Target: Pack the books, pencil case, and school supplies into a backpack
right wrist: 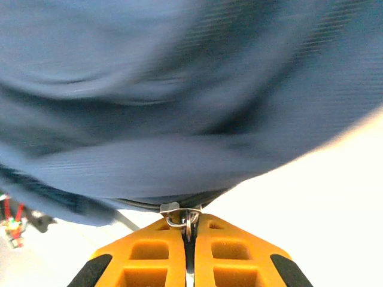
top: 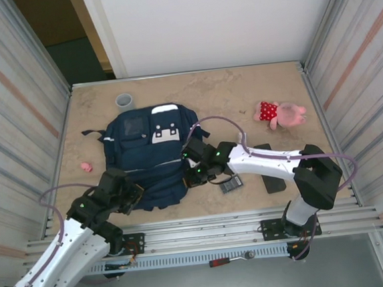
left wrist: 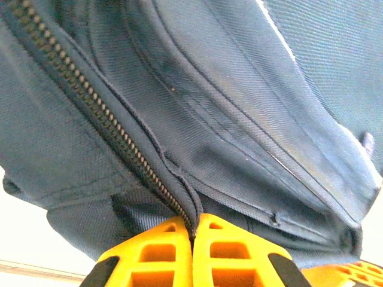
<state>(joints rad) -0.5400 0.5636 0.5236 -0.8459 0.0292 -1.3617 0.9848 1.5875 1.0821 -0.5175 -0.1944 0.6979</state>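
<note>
The left gripper (left wrist: 192, 230) is clenched on a fold of the backpack (left wrist: 239, 119) beside its zipper (left wrist: 90, 101), at the bag's near left corner. The right gripper (right wrist: 188, 226) pinches the metal zipper pull (right wrist: 182, 214) at its near right edge. The backpack lies flat on the table (top: 241, 92), with a cup (top: 124, 101) just beyond.

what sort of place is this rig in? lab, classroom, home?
Probably a robot test cell, not a classroom: ribbed panel walls box in a table, the left arm and right arm are bolted to a metal rail, and a backpack and plush toy lie on the table.
</note>
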